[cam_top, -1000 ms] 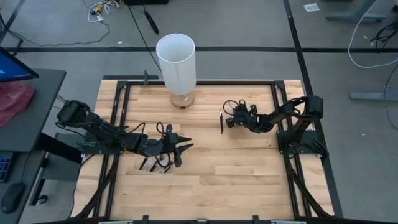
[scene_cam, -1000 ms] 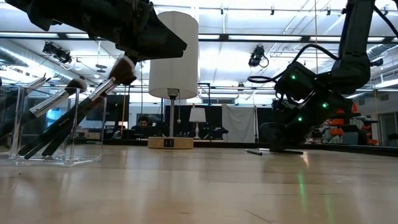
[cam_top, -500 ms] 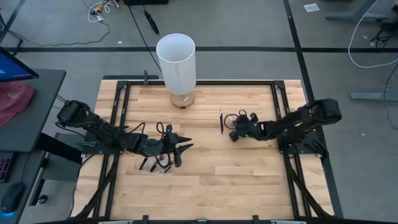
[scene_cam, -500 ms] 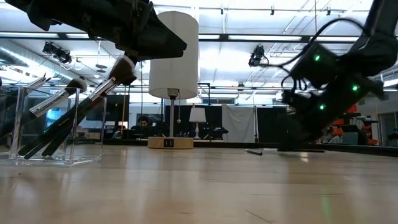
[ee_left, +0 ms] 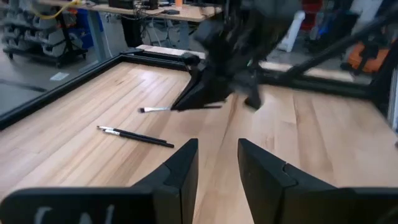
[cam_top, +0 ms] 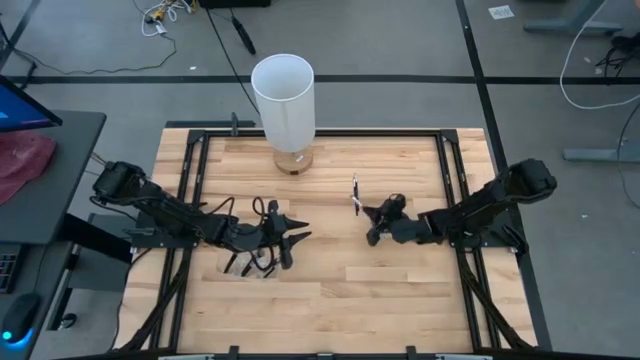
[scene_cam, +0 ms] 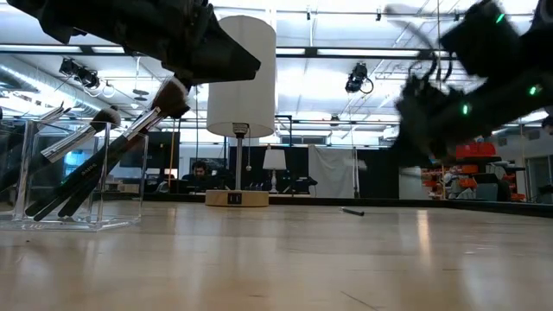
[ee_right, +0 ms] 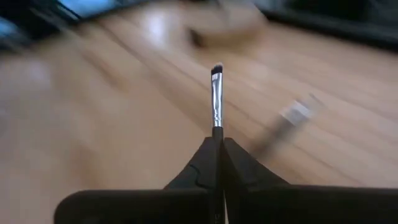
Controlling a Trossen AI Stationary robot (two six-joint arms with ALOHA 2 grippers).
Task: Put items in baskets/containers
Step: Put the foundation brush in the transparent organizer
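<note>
A small clear container point(scene_cam: 78, 220) stands near the table's left side, with several thin brushes point(scene_cam: 95, 164) leaning in it; it also shows in the high view point(cam_top: 245, 262). My left gripper point(cam_top: 295, 236) hangs open and empty over that container, its fingers apart in the left wrist view point(ee_left: 217, 163). My right gripper point(cam_top: 368, 212) is right of the table's middle, shut on a thin brush with a silvery ferrule point(ee_right: 216, 99). A dark brush point(ee_left: 134, 134) lies flat on the wood just beyond it, and also shows in the low view point(scene_cam: 352, 211). My right gripper pinches the brush's dark handle point(ee_right: 216, 132) between its two fingertips. The fingers come from the table's right and lie along the brush. The silvery ferrule and small bristle tip point(ee_right: 216, 70) stick out ahead of the fingers. The brush point(ee_left: 155, 109) is lifted clear of the table.
A tall white cylinder point(cam_top: 283, 100) stands on a wooden base at the table's far edge, left of centre. A black frame point(cam_top: 452, 190) runs along the table's sides. Bare wood point(cam_top: 390, 290) lies between the two arms and toward the near edge.
My right gripper has risen from the tabletop and drawn a little toward the near edge, carrying the silver-ferruled brush up off the wood. The other dark brush has stayed where it lay.
</note>
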